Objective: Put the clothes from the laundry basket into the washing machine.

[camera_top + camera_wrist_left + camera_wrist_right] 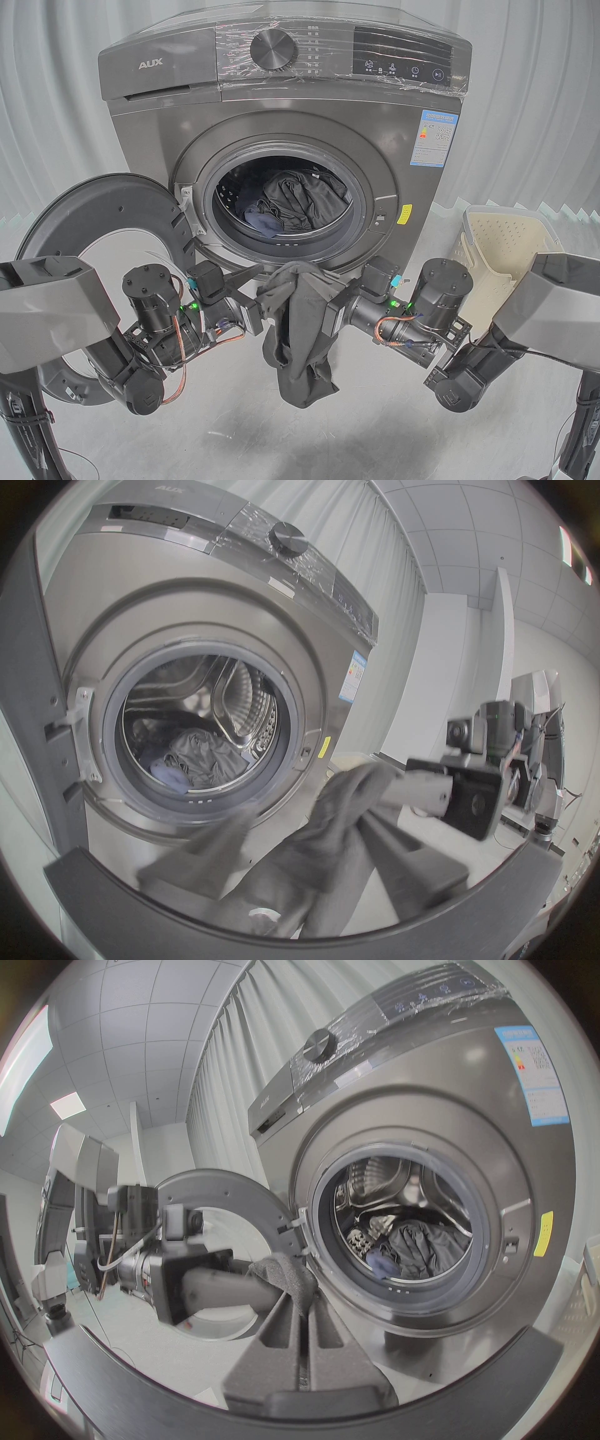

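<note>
- dark grey garment (299,325): held off the floor between the two grippers, just in front of the lower rim of the washing machine's door opening; its top is bunched over the right gripper's fingertips; the rest hangs down in a long fold, clear of the floor (375,431).
- left gripper (265,297): at the garment's left end; fingers open around a bunched fold of the cloth; the cloth drapes between the fingers in the left wrist view.
- right gripper (334,297): at the garment's right end, facing the left gripper; fingers pressed together on the cloth, which bunches over their tips in the right wrist view.
- washing machine (281,125): front-loading, grey, standing on the floor directly ahead of both arms; door opening uncovered.
- drum (350,206): contains dark clothes (306,200) piled at its bottom, with a blue piece at their left edge.
- door (106,212): swung fully open to the left side of the machine, hinged at the left rim of the opening.
- laundry basket (500,244): cream, perforated; on the floor just beside the machine's right front corner, behind the right arm.
</note>
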Controlling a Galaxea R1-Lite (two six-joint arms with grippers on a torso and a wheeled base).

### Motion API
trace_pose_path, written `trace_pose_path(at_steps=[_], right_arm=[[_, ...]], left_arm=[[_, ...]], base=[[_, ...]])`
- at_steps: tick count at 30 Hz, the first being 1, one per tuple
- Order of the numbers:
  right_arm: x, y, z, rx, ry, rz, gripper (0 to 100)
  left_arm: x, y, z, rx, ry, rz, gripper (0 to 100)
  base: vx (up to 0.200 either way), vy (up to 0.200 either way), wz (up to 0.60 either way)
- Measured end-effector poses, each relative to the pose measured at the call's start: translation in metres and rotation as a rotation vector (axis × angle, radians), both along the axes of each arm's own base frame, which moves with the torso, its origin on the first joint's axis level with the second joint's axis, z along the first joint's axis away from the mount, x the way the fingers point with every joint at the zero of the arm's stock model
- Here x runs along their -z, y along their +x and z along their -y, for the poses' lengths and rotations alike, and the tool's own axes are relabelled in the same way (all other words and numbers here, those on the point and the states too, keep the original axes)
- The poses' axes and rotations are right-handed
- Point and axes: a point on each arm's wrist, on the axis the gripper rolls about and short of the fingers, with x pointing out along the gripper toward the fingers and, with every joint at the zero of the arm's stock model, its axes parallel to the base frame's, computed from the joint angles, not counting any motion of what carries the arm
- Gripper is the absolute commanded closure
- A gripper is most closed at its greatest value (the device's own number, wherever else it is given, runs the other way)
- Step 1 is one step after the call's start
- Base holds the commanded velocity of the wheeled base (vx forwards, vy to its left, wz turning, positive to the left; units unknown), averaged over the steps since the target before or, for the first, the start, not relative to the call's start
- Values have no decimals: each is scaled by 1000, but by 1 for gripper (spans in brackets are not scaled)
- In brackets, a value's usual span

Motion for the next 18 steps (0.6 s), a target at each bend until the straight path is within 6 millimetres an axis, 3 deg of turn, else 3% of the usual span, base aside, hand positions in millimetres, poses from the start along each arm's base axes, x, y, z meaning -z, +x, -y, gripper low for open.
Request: trace_pose_path(at_steps=[7, 18], right_arm=[[-28, 0, 3, 8, 51, 68, 100], [-51, 2, 3, 28, 104, 126, 100]], left_arm=[[20, -4, -4, -5, 37, -70, 0], [41, -5, -4, -4, 102, -107, 0]], base=[[0, 0, 0], [0, 0, 0]])
